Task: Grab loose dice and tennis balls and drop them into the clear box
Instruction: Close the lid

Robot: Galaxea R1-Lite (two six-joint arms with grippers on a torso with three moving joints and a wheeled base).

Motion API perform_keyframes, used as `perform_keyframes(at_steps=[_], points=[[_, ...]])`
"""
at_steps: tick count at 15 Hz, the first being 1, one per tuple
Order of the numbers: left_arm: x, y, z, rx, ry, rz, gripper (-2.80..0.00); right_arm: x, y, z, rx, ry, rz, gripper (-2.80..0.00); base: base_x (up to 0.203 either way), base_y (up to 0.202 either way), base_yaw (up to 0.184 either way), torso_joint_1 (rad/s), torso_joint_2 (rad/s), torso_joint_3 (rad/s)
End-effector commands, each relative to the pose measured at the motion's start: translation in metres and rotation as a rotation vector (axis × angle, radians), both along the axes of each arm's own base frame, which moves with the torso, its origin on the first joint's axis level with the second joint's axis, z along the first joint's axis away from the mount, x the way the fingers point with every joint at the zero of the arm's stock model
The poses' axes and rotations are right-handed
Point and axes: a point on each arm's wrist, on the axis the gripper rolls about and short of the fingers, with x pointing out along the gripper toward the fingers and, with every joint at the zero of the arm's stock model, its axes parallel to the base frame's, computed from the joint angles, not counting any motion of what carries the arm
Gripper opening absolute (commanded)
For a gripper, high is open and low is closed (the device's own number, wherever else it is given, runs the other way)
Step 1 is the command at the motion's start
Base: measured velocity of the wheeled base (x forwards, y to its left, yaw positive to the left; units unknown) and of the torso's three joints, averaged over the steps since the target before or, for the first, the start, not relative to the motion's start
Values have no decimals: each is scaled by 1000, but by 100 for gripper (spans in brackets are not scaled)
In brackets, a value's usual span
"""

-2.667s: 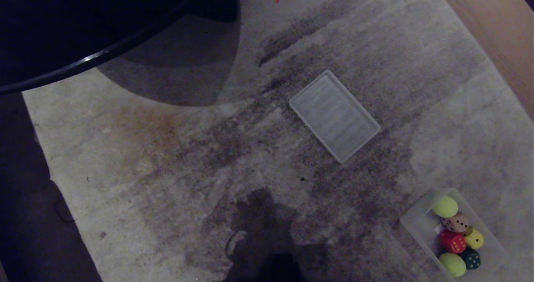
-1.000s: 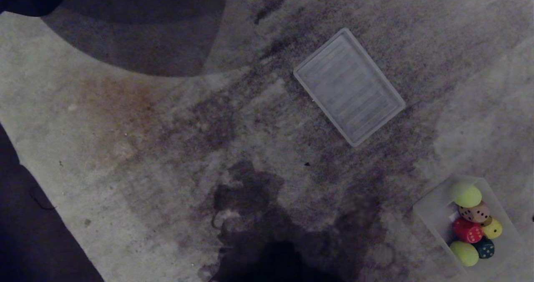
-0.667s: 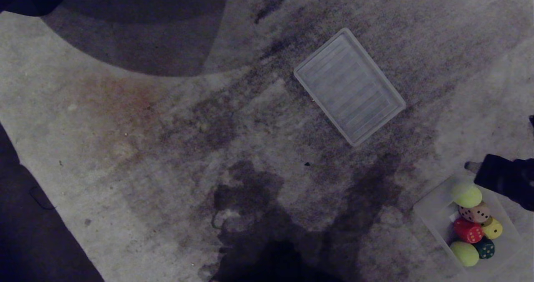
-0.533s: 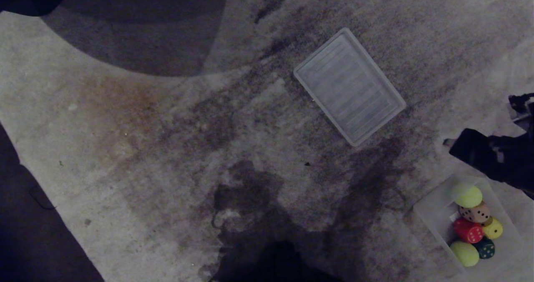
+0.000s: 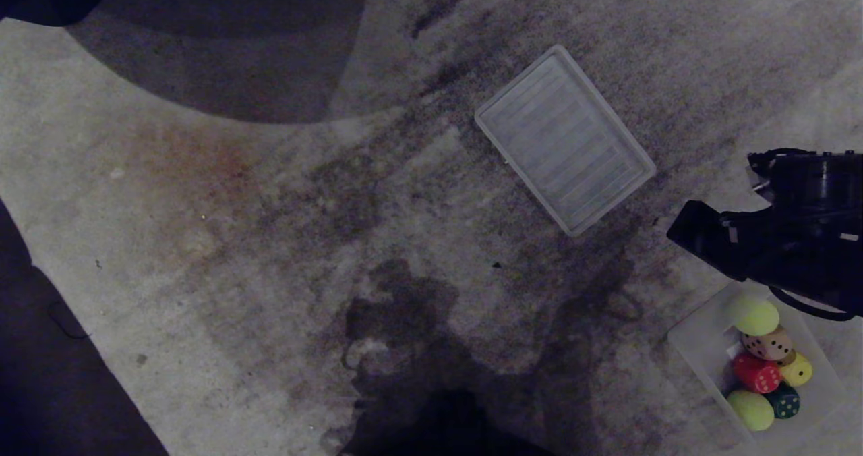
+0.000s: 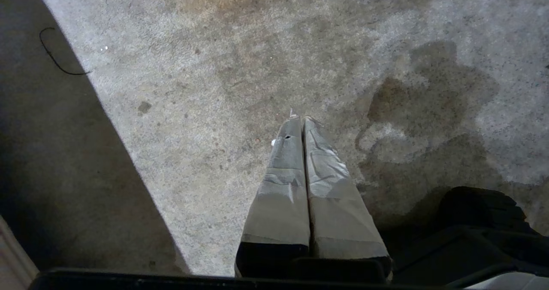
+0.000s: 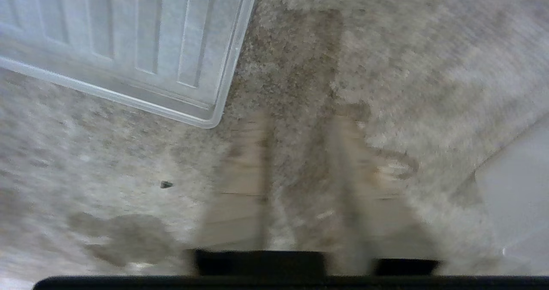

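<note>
The clear box (image 5: 694,338) sits on the stained carpet (image 5: 283,226) at the near right of the head view, and everything the task names is already inside it: two tennis balls (image 5: 754,316), one at the far end and one at the near end, with the tan die (image 5: 772,343), red die (image 5: 753,373), yellow die (image 5: 797,369) and dark green die (image 5: 785,402) packed between them along the box's right wall. No die or ball lies loose on the carpet around the box, so the collecting part of the job looks finished.

The flat ribbed lid (image 5: 565,139) lies well apart from the box, farther out on the carpet and toward the left of it. It is off presumably so that things could be dropped in freely.

The right tool (image 7: 300,182) hangs above the carpet just beyond the box's far end, between box and lid. In its own wrist view the two taped fingers (image 7: 240,187) stand parted with bare carpet between them, grasping nothing, and a corner of the lid shows just ahead. That heading, with the fingers released, suggests the arm is being sent toward the lid, probably to fetch it for the box.

The left tool (image 6: 303,122) is parked off to the box's left, its fingers pressed together on nothing above bare carpet, since the work lies on the other arm's side.
</note>
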Motion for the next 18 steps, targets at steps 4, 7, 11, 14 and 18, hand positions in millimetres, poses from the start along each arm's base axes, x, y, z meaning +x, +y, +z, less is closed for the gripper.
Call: perform_keyframes(at_steps=[4,7,11,14,18], points=[[0,0,0,-1,2,1,-280,24,8,-23,-9,69,-1,0,0,0,0,0,0,0],[0,0,0,-1,2,1,-280,34,9,-32,33,89,-28,0,0,0,0,0,0,0],[0,0,0,-1,1,1,-280,57,12,-41,63,59,-116,0,0,0,0,0,0,0],[0,0,0,-1,1,1,-280,77,15,-36,110,-33,-148,0,0,0,0,0,0,0],[0,0,0,-1,2,1,-280,89,18,-31,125,-66,-148,0,0,0,0,0,0,0]])
